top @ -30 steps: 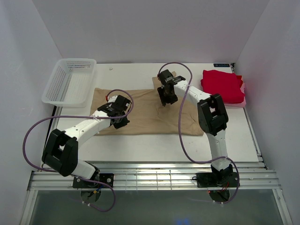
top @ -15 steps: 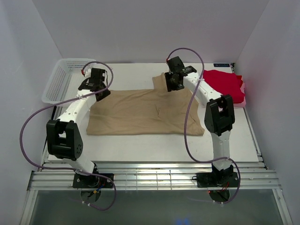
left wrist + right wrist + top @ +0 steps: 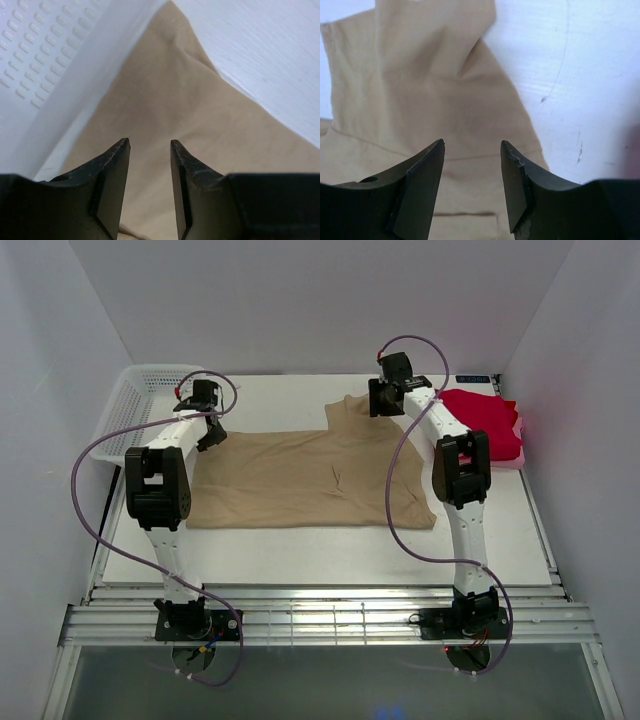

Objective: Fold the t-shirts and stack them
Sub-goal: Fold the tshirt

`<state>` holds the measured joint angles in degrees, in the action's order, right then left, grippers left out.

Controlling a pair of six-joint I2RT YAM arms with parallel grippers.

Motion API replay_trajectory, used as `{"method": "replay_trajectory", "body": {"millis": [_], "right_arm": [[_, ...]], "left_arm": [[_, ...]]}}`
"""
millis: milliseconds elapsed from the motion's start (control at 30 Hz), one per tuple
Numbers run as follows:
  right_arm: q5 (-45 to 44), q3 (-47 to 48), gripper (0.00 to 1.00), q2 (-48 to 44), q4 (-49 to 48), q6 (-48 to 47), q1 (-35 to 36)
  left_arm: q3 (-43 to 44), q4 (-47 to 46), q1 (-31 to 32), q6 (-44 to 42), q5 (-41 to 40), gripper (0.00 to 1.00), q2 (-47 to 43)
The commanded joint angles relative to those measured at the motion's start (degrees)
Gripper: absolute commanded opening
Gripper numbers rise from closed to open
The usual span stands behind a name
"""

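The tan t-shirt lies spread flat across the middle of the table, one sleeve sticking up at its far right corner. The red t-shirt sits folded at the far right. My left gripper hovers over the tan shirt's far left corner, open, with only cloth seen beneath its fingers. My right gripper hangs over the sleeve at the far right corner, also open and empty; the tan fabric lies below its fingertips.
A white mesh basket stands at the far left, right beside my left gripper; its wall fills the left of the left wrist view. A pink sheet lies under the red shirt. White walls close in the table.
Both arms moved over the tan shirt from the middle out to the far side; it already lay flat. The left gripper opened; the right rose off the sleeve.
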<state>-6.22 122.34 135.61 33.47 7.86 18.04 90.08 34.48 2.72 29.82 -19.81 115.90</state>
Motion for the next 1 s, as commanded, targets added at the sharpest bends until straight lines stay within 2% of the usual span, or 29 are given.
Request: {"method": "replay_trajectory", "body": {"millis": [0,300,500,533,700,800,900,967], "right_arm": [[3.4,0.61,0.56,0.79,-10.42,-1.18,-1.69],[8.32,4.83,0.63,6.68,-19.76,0.75,-3.28],[11.4,6.15,0.63,10.63,-22.83,3.56,-3.54],[11.58,6.15,0.63,10.9,-23.27,3.74,-3.54],[12.63,6.76,0.63,12.39,-26.7,5.24,-3.8],[13.16,7.73,0.61,13.36,-27.85,5.85,-3.98],[13.34,8.09,0.53,13.71,-28.9,6.12,-4.07],[13.16,8.09,0.43,13.8,-28.99,6.03,-4.07]], "left_arm": [[3.51,-0.81,-1.14,-0.82,-2.25,0.49,-0.41],[8.09,-1.08,-2.54,-0.56,-1.9,0.49,5.56],[10.55,-0.64,-2.63,-0.64,-2.6,0.49,8.11],[10.73,-0.64,-4.55,-0.64,-2.69,0.49,8.29],[10.9,-0.64,-5.79,-0.47,-2.77,0.49,8.91],[10.9,-0.73,-6.76,-0.03,-2.51,0.49,9.52],[11.25,-0.82,-7.64,0.32,-1.63,0.48,10.66],[11.6,-0.82,-8.08,0.32,-1.46,0.48,11.28]]}}
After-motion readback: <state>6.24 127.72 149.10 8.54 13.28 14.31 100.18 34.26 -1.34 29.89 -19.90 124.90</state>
